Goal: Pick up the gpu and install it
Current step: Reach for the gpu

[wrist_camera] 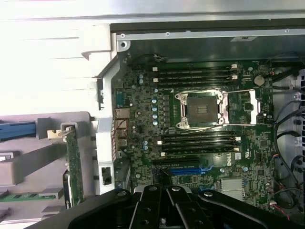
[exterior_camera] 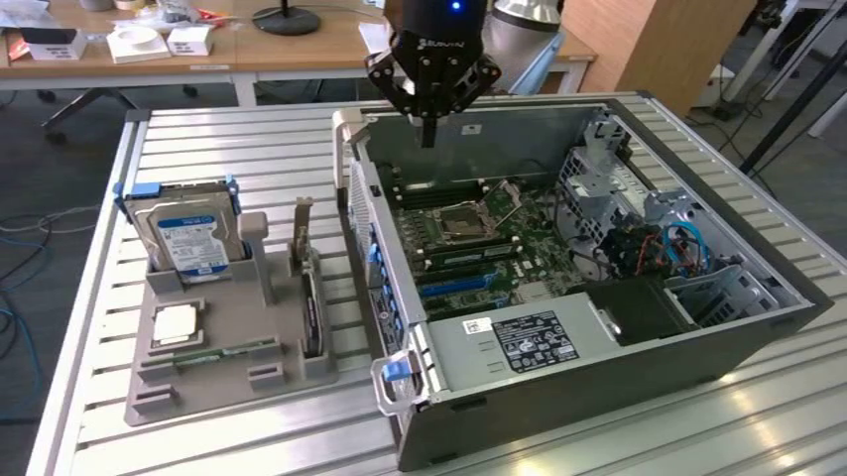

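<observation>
In front of the far wall of the open computer case (exterior_camera: 609,392), the fingers (exterior_camera: 426,131) are seen pressed together into one dark tip, with nothing held between them. They hang over the far part of the motherboard (exterior_camera: 523,263), and none of its parts is touched.

The gpu (exterior_camera: 309,302) is not in the case. It is stood on edge in a slot along the right side of the grey holder tray (exterior_camera: 212,382). The tray lies on the slatted table (exterior_camera: 225,139) at the exterior view's left, just beside the case's rear panel. The card's long axis is laid from far to near, roughly parallel to that panel, and its silvery bracket (exterior_camera: 303,223) is raised at the far end. In the wrist view the same card (wrist_camera: 74,162) is seen as a thin greenish edge outside the case wall, with the bracket end (wrist_camera: 66,130) topmost on it.

From the fingers, the gpu is therefore placed toward the exterior view's left and nearer, and lower down, with the case's rear panel standing between the two. The upright hard drive (exterior_camera: 185,233) is set further left in the same tray, apart from the card.

The pick-up is judged not yet begun. The blue expansion slot (exterior_camera: 457,286) on the motherboard is left unoccupied.
</observation>
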Motion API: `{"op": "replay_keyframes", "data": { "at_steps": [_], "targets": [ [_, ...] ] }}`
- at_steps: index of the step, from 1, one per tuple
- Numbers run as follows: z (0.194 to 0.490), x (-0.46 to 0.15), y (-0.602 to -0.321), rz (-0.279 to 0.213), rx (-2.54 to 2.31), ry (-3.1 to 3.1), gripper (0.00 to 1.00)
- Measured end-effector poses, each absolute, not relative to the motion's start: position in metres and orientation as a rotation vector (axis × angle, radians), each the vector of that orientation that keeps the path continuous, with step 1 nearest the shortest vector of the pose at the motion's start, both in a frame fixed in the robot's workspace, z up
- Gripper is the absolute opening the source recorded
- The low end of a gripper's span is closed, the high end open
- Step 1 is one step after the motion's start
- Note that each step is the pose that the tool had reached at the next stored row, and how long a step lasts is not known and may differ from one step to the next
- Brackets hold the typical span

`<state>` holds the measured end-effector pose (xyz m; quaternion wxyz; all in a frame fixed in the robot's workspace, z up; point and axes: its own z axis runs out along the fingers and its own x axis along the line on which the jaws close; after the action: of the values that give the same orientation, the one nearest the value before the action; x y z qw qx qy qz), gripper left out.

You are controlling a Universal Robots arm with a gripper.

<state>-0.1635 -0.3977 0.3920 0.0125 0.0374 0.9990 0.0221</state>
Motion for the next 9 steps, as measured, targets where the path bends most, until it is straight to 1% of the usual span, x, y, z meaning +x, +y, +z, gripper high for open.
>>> {"op": "replay_keyframes", "data": {
  "at_steps": [9],
  "targets": [
    [0.391,-0.192,-0.397,0.069,0.118,3.114,0.1]
  ]
}}
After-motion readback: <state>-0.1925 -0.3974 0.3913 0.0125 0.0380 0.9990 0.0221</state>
